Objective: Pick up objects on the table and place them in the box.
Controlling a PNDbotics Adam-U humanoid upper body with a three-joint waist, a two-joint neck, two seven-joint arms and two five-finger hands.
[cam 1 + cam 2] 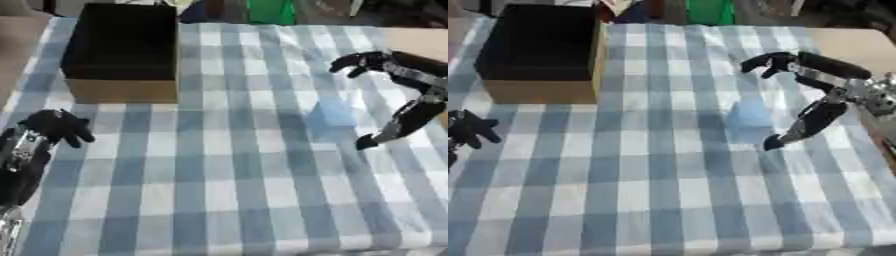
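The right robot hand (815, 90) is hanging spread wide above and to the right of a pale blue object (750, 114) on the table (667, 190); the left robot hand (54, 126) is resting with fingers relaxed, near the box (122, 50).

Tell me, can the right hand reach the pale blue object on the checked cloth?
Probably yes. The right hand is spread open above and to the right of the pale blue object, which is not yet between fingers and thumb.

Checked cloth (227, 190), seemingly cardboard box (122, 90)
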